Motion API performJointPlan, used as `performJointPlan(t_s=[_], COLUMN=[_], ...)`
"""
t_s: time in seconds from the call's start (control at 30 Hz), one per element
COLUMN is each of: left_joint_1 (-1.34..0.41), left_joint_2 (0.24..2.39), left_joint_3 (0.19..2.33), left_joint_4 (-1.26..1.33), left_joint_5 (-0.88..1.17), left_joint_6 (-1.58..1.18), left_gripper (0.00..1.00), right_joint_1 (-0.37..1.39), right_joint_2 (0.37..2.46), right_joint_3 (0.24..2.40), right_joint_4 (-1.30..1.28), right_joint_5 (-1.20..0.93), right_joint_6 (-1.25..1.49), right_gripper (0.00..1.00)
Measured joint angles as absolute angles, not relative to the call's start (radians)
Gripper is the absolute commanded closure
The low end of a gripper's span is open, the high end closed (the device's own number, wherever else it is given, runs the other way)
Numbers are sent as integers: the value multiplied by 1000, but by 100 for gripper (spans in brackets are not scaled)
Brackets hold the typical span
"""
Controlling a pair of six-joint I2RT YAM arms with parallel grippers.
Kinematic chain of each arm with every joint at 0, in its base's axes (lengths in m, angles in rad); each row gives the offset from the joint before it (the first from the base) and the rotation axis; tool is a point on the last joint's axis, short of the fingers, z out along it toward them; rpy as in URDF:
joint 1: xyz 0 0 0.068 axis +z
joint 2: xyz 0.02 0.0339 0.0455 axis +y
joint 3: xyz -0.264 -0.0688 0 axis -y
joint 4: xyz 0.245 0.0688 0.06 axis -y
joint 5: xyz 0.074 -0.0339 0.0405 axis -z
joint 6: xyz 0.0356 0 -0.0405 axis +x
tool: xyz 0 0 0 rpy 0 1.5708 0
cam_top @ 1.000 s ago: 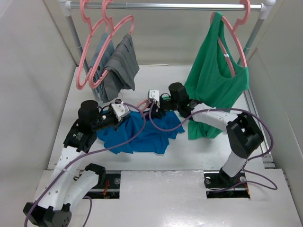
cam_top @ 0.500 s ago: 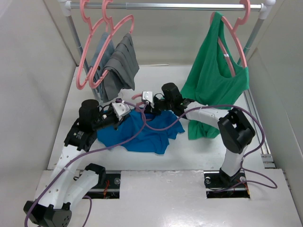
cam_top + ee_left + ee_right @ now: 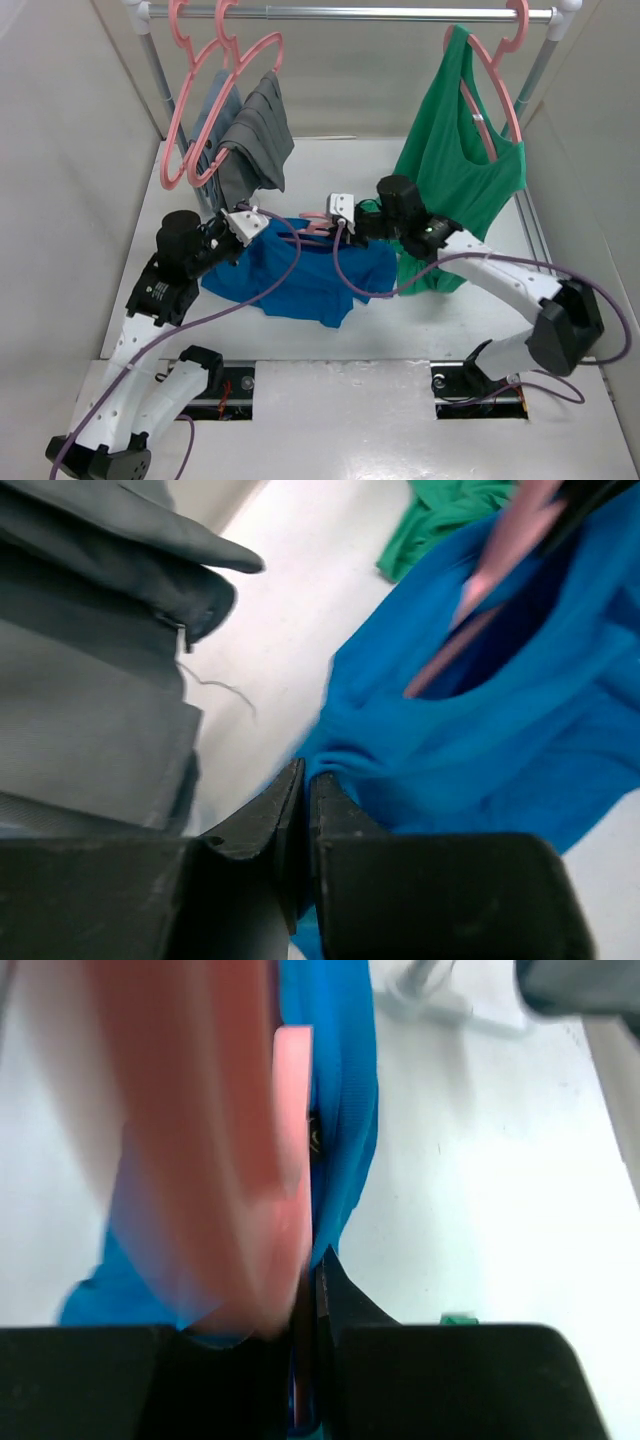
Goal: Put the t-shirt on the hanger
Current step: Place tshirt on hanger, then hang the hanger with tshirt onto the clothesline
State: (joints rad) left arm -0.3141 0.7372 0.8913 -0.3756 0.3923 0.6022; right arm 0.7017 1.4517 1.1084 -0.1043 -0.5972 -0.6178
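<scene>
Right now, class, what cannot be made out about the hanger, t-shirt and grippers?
Hanger: top view, mostly hidden by the t-shirt; right wrist view, a close blur.
Right gripper: right wrist view, blur hides what it grips, if anything.
Left gripper: top view, fingertips too small.

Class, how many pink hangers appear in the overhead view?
4: two hangers at the rail's left under grey garments; a third hanger at right inside the green top; the hanger partly inside the t-shirt. Others may be hidden.
</scene>
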Motion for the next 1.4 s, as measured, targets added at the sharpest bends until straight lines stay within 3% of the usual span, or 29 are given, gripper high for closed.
performJointPlan(t_s=[0.4,0.43,0.47,0.57,0.6,0.63,0.8,1.4], left_joint_1=[-331,-334,-336,-331,-325,-323,-323,-323], left_joint_2=[726,723,720,714,714,714,706,683], left_joint_3=[904,904,905,922,931,936,945,941], left_joint_4=[-342,-338,-334,-342,-353,-360,-372,-302], left_joint_5=[330,339,351,384,405,429,524,550], left_joint_6=[582,575,569,591,603,618,623,539], left_gripper=[100,96,84,34,3,0,0,0], right_joint_1=[703,703,704,704,704,704,707,707], right_joint_2=[1261,1244,1227,1164,1142,1121,1085,1220], right_joint_3=[1256,1257,1258,1260,1260,1262,1357,2006], right_joint_4=[-566,-583,-601,-668,-688,-707,-817,-1245], right_joint_5=[-611,-608,-604,-582,-574,-562,-490,-200], right_joint_6=[-594,-589,-583,-559,-544,-529,-441,-189], right_gripper=[100,100,100,100,100,100,100,100])
